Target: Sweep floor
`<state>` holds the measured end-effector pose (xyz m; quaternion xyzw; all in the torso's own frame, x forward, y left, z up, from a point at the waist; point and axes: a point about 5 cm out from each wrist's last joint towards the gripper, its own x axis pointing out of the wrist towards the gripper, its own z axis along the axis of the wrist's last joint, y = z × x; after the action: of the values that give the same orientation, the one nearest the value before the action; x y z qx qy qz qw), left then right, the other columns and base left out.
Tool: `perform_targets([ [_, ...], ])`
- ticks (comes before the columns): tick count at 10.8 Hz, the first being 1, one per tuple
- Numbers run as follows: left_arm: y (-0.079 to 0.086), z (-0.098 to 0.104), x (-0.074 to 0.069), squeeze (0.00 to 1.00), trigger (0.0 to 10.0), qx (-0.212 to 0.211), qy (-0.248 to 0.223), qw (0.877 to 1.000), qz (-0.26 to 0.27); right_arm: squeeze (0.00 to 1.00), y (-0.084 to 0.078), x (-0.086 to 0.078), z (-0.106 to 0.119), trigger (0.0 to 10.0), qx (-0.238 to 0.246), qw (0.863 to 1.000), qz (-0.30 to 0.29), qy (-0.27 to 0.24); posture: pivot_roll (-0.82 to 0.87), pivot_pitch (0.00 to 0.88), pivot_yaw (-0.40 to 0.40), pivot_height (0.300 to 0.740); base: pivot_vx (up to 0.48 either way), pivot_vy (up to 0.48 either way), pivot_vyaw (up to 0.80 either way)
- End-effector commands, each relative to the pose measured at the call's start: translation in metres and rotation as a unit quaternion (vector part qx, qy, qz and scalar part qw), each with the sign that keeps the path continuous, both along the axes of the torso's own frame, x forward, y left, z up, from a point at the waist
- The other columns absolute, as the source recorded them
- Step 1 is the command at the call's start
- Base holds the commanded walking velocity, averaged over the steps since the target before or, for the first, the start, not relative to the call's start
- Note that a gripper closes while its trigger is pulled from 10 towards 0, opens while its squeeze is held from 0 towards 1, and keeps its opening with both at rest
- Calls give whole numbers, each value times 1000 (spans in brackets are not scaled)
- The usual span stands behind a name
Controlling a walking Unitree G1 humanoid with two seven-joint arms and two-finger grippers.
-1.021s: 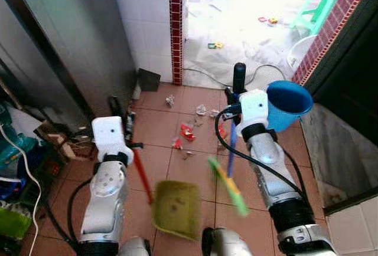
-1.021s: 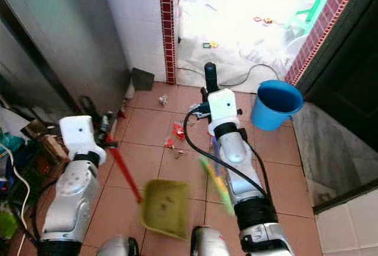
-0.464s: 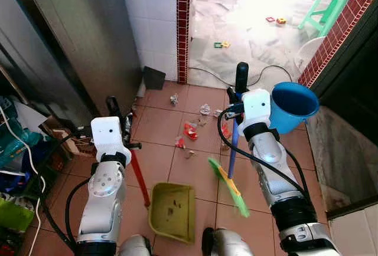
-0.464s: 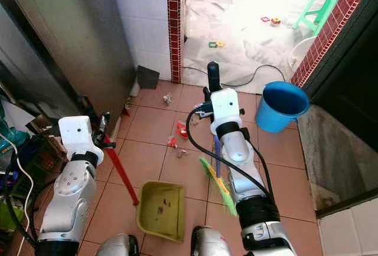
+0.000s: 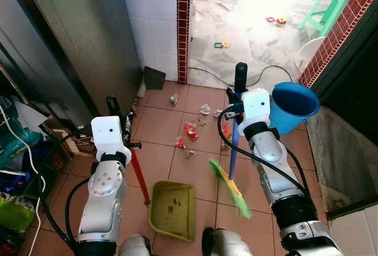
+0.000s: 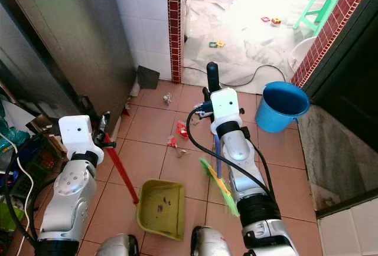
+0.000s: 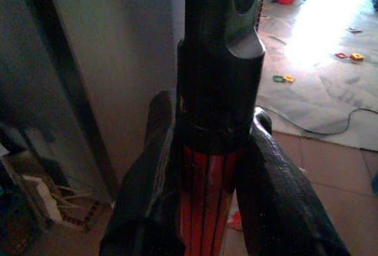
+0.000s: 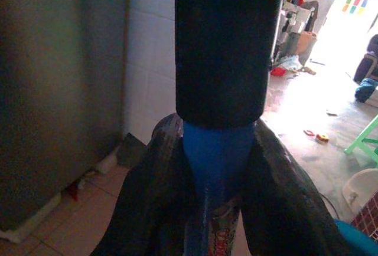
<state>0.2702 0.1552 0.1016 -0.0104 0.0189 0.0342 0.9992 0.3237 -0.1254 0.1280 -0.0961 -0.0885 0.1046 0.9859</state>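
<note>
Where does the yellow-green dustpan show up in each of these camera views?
Left eye view: dustpan low centre, on the tiles beside the broom head.
Right eye view: dustpan low, left of centre.
Left wrist view: its red handle between the left claw's fingers; the pan itself is out of frame.
Right wrist view: not in it.
Shared landmark: blue bucket.

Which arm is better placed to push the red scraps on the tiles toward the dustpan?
The right. Its hand grips the blue broom, whose bristles lie near the red scraps. The left hand grips the handle of the dustpan, which sits nearer the robot.
</note>
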Motion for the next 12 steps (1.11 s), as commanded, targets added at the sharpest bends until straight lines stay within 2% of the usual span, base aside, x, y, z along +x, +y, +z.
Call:
perform_targets([
  [1, 0, 16, 5, 0, 10000, 10, -38, 999, -2, 0, 2, 3, 9, 10000, -3, 1000, 10, -19, -50, 88, -20, 740, 0, 0, 0],
  [3, 1, 14, 0, 0, 10000, 16, -31, 999, -3, 0, 2, 3, 10, 10000, -9, 1000, 18, -22, -52, 90, -23, 740, 0, 0, 0],
  [5, 3, 13, -13, 0, 10000, 62, -31, 996, -54, 0, -14, -5, 5, 10000, -39, 999, 34, -15, -47, 63, -9, 740, 0, 0, 0],
  [6, 7, 15, -15, 0, 10000, 72, -30, 995, -64, 0, -19, -7, 6, 10000, -52, 997, 48, -17, -48, 56, -4, 740, 0, 0, 0],
  [7, 10, 19, -13, 0, 10000, 89, -34, 992, -80, 0, -21, -8, 14, 10000, -80, 993, 86, -34, -49, 58, -1, 740, 0, 0, 0],
  [8, 11, 24, -8, 0, 10000, 104, -29, 986, -129, 0, -23, -4, 21, 10000, -82, 989, 119, -25, -51, 77, -3, 740, 0, 0, 0],
  [9, 9, 24, -9, 0, 10000, 104, -22, 983, -147, 0, -21, -6, 22, 10000, -80, 987, 139, -15, -50, 77, 0, 740, 0, 0, 0],
  [10, 0, 20, -15, 0, 10000, 97, -13, 982, -163, 0, -15, -17, 19, 10000, -85, 981, 176, -12, -52, 69, 3, 740, 0, 0, 0],
  [11, -9, 14, -22, 0, 10000, 84, -12, 984, -156, 0, -11, -24, 14, 10000, -82, 979, 186, -7, -63, 31, -4, 740, 0, 0, 0],
  [12, -13, 8, -28, 0, 10000, 77, -15, 987, -140, 0, -11, -21, 14, 10000, -68, 985, 161, -15, -62, 8, -13, 740, 0, 0, 0],
])
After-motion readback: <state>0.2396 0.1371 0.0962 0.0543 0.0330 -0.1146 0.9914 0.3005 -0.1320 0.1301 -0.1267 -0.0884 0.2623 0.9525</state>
